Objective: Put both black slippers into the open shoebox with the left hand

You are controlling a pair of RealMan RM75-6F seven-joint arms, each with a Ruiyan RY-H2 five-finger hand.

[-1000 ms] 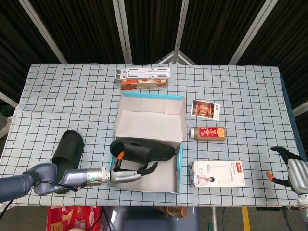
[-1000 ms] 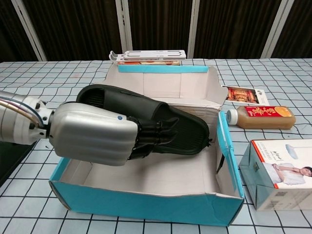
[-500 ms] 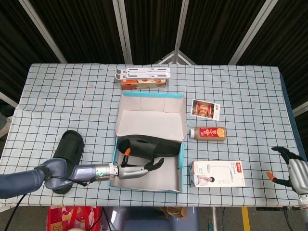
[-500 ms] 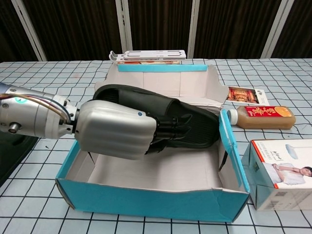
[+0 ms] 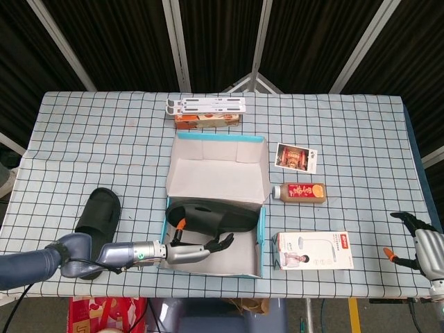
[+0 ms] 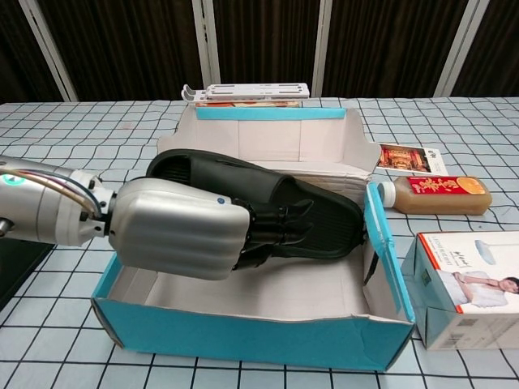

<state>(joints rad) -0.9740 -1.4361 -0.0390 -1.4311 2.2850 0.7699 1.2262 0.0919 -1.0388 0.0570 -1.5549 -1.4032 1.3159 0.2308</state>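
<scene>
Second slipper (image 5: pixel 97 216) visible overhead and partly at the chest view's left edge, seemingly untouched

The left robot hand (image 6: pixel 182 239) has a smooth silver-grey shell over its back with a small blue dot near the top edge, and black segmented fingers (image 6: pixel 280 231); from the head view an orange tip shows on one digit. Its forearm is a silver cylinder with thin orange and dark cables running along it and a green light, joined to a blue-grey upper arm. The right robot hand (image 5: pixel 416 239) is silver with dark fingers and an orange tip
</scene>
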